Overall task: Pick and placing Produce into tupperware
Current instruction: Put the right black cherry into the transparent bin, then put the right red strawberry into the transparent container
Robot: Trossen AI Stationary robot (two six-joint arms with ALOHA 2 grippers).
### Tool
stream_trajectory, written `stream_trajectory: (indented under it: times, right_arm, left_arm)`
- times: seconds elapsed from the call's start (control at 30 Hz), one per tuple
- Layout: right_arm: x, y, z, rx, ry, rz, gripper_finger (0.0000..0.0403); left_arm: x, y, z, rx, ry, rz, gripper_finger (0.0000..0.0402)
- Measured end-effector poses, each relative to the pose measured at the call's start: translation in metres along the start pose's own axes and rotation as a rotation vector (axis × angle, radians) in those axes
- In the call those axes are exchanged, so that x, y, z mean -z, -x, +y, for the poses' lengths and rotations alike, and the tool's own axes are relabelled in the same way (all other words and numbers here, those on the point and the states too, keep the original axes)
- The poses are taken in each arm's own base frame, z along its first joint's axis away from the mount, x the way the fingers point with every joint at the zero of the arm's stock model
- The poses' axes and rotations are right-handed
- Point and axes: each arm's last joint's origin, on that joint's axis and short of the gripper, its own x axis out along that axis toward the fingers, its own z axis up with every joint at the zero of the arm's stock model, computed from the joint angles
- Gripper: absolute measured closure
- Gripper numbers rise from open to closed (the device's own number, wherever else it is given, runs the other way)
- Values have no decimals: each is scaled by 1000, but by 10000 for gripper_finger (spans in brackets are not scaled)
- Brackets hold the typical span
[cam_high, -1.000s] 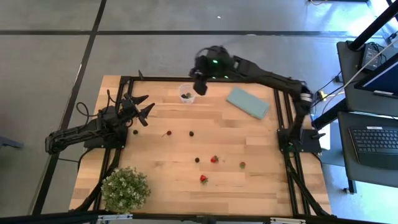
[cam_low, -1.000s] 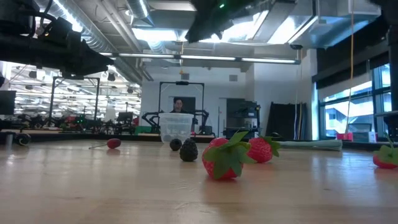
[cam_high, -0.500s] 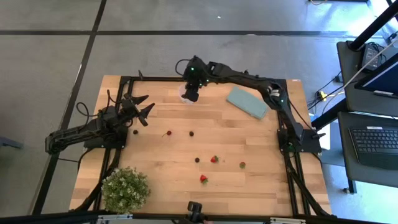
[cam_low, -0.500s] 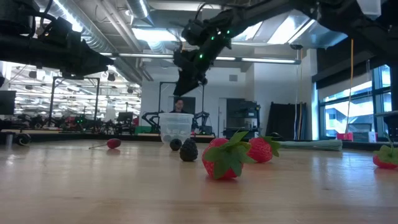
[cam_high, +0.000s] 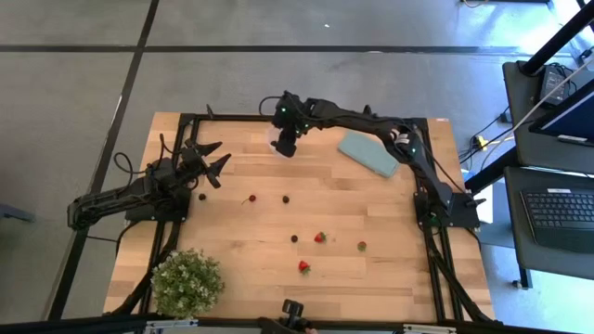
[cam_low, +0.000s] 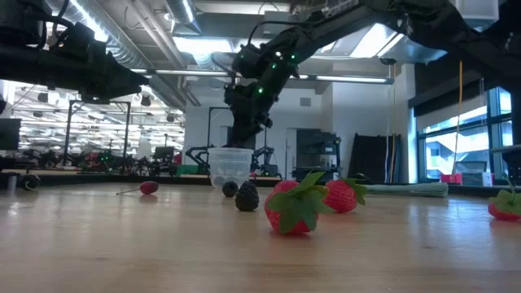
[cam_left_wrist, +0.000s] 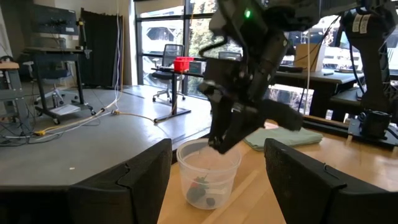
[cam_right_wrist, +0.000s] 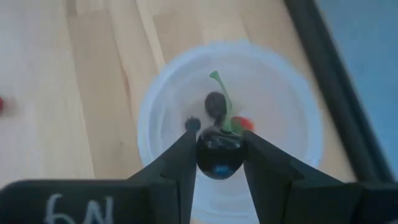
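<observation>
The tupperware, a small clear round cup [cam_right_wrist: 147, 127], stands on the wooden table near its far edge [cam_low: 230, 167]. In it lie dark pieces and a red piece [cam_right_wrist: 244, 123]. My right gripper [cam_right_wrist: 219, 155] hangs just above the cup's mouth [cam_left_wrist: 219, 144], shut on a dark round berry [cam_right_wrist: 219, 152]. Several more pieces of produce [cam_high: 319, 237] lie loose on the middle of the table. My left gripper [cam_high: 215, 162] waits open at the table's left side, pointing level at the cup. My right gripper pinches the dark berry by its two opposite sides [cam_right_wrist: 202, 154] between its two fingertips. The fingers come from above, slanting down. The berry is lifted clear, over the cup's opening.
A flat teal piece [cam_high: 368, 152] lies to the right of the cup. A leafy potted plant [cam_high: 187, 281] stands at the near left corner. Strawberries [cam_low: 291, 207] and a blackberry [cam_low: 247, 197] lie near the low camera. A black frame runs along the table's edges.
My right gripper has come down and gone toward the table's left, from beside the cup to just over its mouth, tipping more steeply downward. The cup and the loose produce have stayed where they were.
</observation>
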Motion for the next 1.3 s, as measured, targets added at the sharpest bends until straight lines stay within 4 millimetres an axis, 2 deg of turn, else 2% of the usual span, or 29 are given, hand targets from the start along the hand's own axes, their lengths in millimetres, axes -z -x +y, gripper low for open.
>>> stream_trajectory:
  times: [0.3,0.5,0.67,0.9,1.03,1.2,1.3]
  right_arm:
    - [-3,0,0,3,25,-28,281]
    - [-3,1,0,3,27,-30,265]
    - [-3,1,-1,4,28,-30,237]
    - [-5,5,-1,4,28,-30,174]
    - [-21,28,-1,8,73,-56,156]
    - [-45,78,7,7,121,-120,152]
    - [-47,107,16,-10,117,-161,152]
  left_arm:
    - [0,0,0,2,24,0,154]
    - [0,0,0,2,24,0,154]
    - [0,0,0,2,24,0,154]
    - [0,0,0,3,24,0,154]
    - [0,0,0,3,24,0,154]
    - [0,0,0,3,24,0,154]
    - [0,0,0,4,24,0,154]
